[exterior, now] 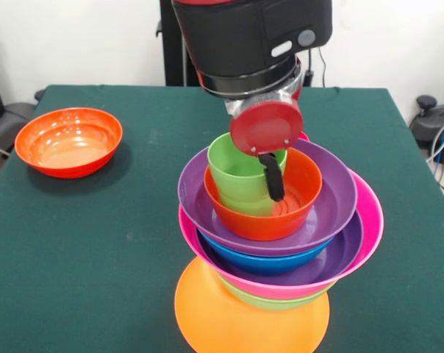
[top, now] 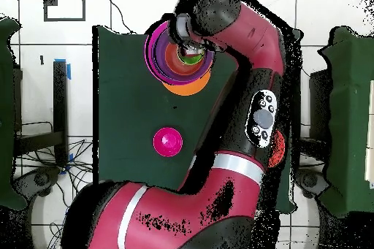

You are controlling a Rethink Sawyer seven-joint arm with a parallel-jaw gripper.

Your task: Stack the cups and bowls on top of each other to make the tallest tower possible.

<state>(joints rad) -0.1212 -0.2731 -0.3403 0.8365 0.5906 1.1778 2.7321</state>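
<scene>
Gripper [exterior: 270, 158] above the tower [exterior: 277, 243], open and empty, 1 black finger [exterior: 272, 176] reaching down beside the light-green cup [exterior: 240, 176]. Cup nested in a red-orange bowl [exterior: 284, 213] atop purple, blue, purple, pink and green bowls over the upturned orange base [exterior: 248, 320]. Apart on the green table [exterior: 82, 243]: 1 more red-orange bowl [exterior: 69, 141] and, overhead, 1 pink bowl [top: 168, 142].

My bench [exterior: 75, 243] is covered in dark green cloth. Three things rest directly on it. The tower [exterior: 277, 220] stands at the edge far from my base, on a large upturned orange bowl [exterior: 244, 316]. A red-orange bowl [exterior: 68, 141] sits upright, well apart from the tower. A small magenta-red bowl [top: 168, 142] lies alone in the middle of the cloth.
</scene>
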